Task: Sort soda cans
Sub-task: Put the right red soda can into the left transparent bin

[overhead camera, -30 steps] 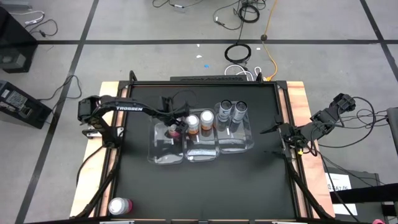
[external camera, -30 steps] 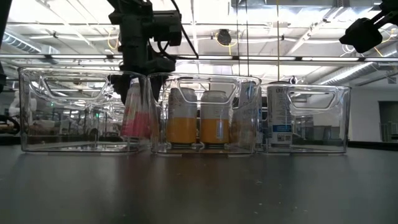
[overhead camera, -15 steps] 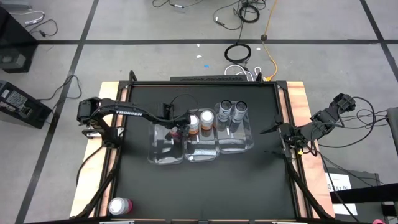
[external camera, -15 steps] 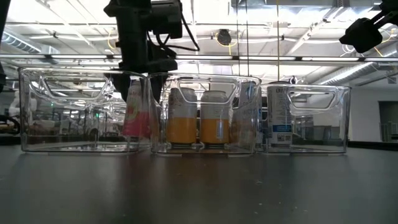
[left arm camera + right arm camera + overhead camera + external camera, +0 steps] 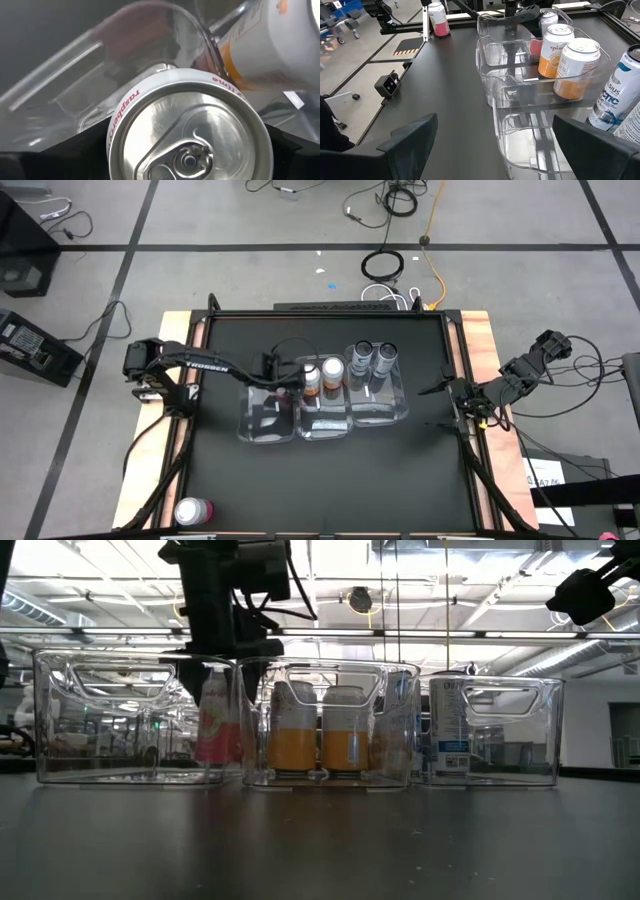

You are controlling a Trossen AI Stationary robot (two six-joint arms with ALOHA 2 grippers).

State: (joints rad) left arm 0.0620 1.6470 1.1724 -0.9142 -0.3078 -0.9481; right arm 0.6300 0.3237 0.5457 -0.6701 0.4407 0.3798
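Observation:
My left gripper [image 5: 285, 386] reaches into the left clear bin [image 5: 262, 420] and is shut on a pink soda can [image 5: 214, 730], whose silver top [image 5: 190, 132] fills the left wrist view. Two orange cans [image 5: 311, 377] [image 5: 332, 370] stand in the middle bin [image 5: 322, 420]. Two grey cans [image 5: 362, 356] [image 5: 385, 355] stand in the right bin [image 5: 378, 408]. A second pink can [image 5: 193, 510] stands on the table near its near-left corner. My right gripper [image 5: 445, 405] waits open at the table's right edge. My left gripper pinches the pink can's upper body just below the rim [image 5: 117, 125], one finger [image 5: 50, 162] on each side. It comes from above, pointing down. The can hangs roughly upright inside the left bin, next to the wall shared with the middle bin; I cannot tell whether its base touches the floor.
The three bins [image 5: 520, 85] stand side by side across the table's middle. Bare black tabletop [image 5: 330, 480] lies between the bins and the near edge. Cables lie on the floor beyond the far edge.
My left gripper has shifted slightly toward the table's left inside the left bin, staying shut on the pink can. The can, tilted a second ago, now hangs closer to upright.

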